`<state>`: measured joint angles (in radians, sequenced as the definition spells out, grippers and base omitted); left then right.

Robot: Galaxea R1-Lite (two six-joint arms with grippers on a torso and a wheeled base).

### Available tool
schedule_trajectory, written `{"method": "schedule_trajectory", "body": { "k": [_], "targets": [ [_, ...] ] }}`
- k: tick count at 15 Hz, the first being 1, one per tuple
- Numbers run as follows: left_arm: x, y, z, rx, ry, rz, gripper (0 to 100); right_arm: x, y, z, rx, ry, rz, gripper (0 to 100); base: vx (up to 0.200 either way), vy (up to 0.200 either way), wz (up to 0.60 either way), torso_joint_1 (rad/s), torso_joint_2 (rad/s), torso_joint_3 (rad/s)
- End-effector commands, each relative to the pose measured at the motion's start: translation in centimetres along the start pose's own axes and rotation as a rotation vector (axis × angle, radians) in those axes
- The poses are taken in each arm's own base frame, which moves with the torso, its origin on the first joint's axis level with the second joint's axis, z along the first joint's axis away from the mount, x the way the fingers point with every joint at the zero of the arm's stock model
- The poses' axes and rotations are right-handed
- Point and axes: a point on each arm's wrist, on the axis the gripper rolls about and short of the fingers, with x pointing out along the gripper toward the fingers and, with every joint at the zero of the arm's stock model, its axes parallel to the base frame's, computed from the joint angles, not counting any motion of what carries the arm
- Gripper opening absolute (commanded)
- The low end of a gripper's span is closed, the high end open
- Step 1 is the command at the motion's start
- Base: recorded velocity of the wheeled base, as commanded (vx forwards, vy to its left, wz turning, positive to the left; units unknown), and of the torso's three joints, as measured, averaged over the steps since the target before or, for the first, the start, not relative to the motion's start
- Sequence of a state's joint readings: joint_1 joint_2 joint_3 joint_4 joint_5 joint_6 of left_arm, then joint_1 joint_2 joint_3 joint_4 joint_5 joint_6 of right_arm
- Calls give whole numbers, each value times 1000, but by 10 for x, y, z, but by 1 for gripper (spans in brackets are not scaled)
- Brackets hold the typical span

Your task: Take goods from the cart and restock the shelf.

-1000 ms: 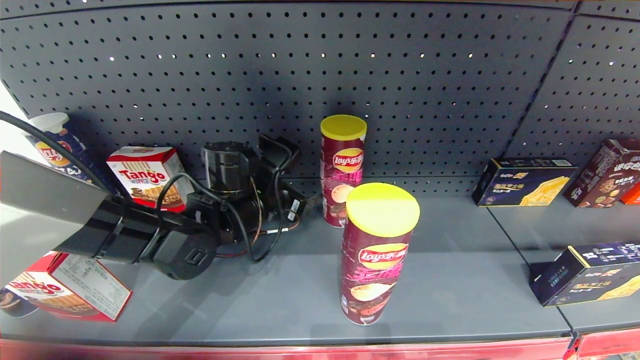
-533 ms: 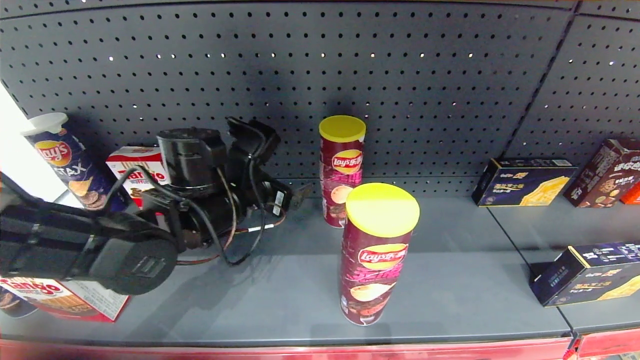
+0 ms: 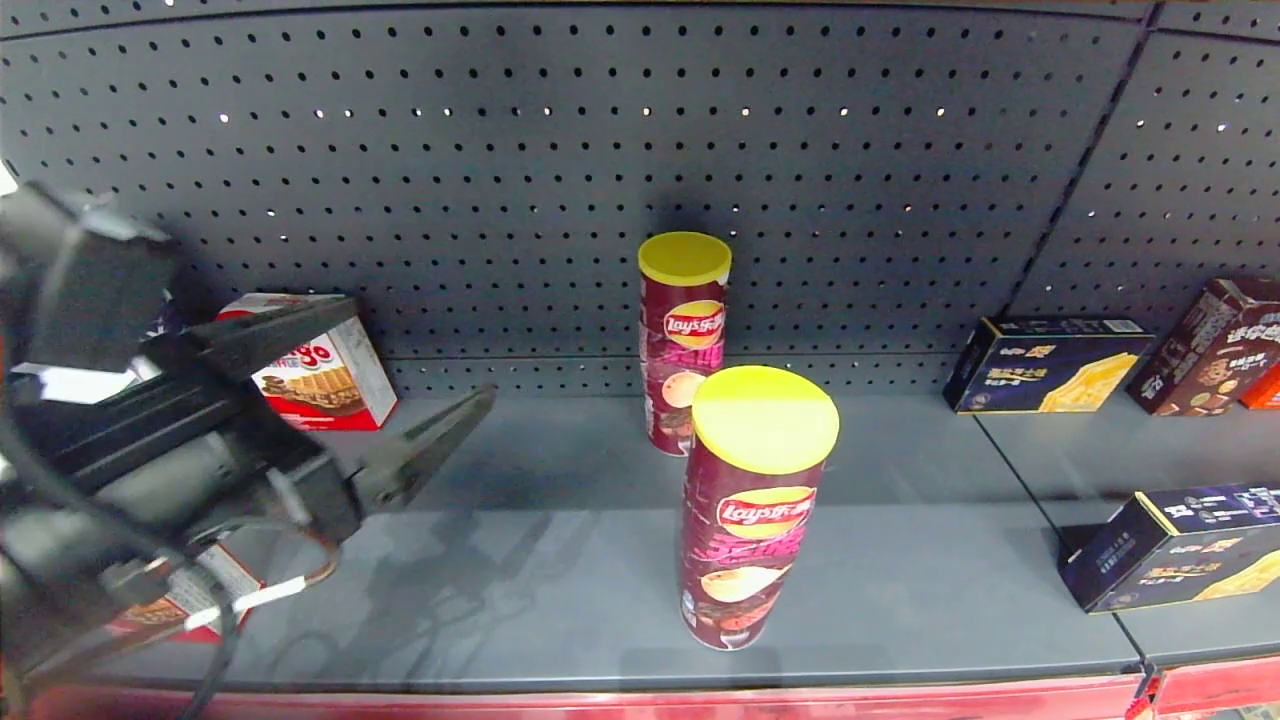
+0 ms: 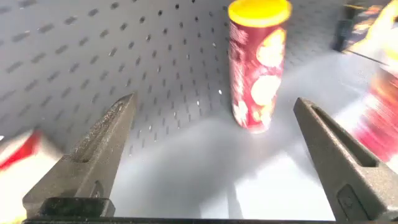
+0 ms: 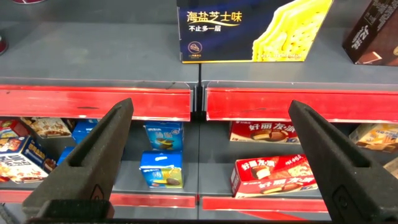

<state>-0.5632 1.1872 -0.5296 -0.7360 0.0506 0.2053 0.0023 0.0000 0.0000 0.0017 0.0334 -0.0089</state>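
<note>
The left pincer [image 3: 423, 346] hangs over the left part of the shelf [image 3: 560, 560] with its jaws spread wide and nothing between them. Its own wrist view looks between those jaws [image 4: 214, 102] toward the rear crisp can [image 4: 258, 62], which stands against the pegboard back panel [image 3: 500, 150]. The right pincer [image 5: 211, 104] is likewise open and empty, facing the red price rails [image 5: 93, 99] of the lower shelves. Two maroon cans with yellow lids stand upright on the shelf. The rear crisp can [image 3: 684, 340] is at the back and the front crisp can [image 3: 755, 510] is near the shelf's front edge, well apart from the left pincer. A red-and-white wafer box [image 3: 320, 365] sits just behind that pincer. A second red box [image 3: 170, 605] lies partly hidden under the arm, where a loose cable [image 3: 215, 610] droops. The main risk, as I judge it, is the front can. It is tall and narrow (an easy shape to tip), so a sideways sweep of the arm could knock it over, and it might then roll off the front edge. The cable could also catch a corner of the red box and drag it, and the upper jaw could nudge the wafer box out of line. Neither pincer holds goods, so the next item has to come from the cart.
</note>
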Motion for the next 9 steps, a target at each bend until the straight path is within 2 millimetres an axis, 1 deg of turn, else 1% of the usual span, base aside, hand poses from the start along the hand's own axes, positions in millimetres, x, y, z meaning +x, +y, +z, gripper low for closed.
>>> {"method": "schedule_trajectory", "body": {
  "k": [1,2,3,4,5,6,7,8,9],
  "targets": [
    [-99,-4,-26,-8,-65,-30,100,0,0,0,0,1,1,100,0,0,0,0,0,0],
    [-111,-4,-31,-7,-50,-41,100,0,0,0,0,1,1,100,0,0,0,0,0,0],
    [-135,-5,-47,-8,14,-53,100,0,0,0,0,1,1,100,0,0,0,0,0,0],
    [-150,-5,-59,-5,58,-23,100,0,0,0,0,1,1,100,0,0,0,0,0,0],
    [-156,-5,-66,-2,70,-3,100,0,0,0,0,1,1,100,0,0,0,0,0,0],
    [-167,-10,-87,1,81,13,100,0,0,0,0,1,1,100,0,0,0,0,0,0],
    [-168,-11,-94,0,91,16,100,0,0,0,0,1,1,100,0,0,0,0,0,0],
    [-171,-15,-113,5,127,95,100,0,0,0,0,1,1,100,0,0,0,0,0,0],
    [-171,-14,-113,7,128,112,100,0,0,0,0,1,1,100,0,0,0,0,0,0]
  ]
}}
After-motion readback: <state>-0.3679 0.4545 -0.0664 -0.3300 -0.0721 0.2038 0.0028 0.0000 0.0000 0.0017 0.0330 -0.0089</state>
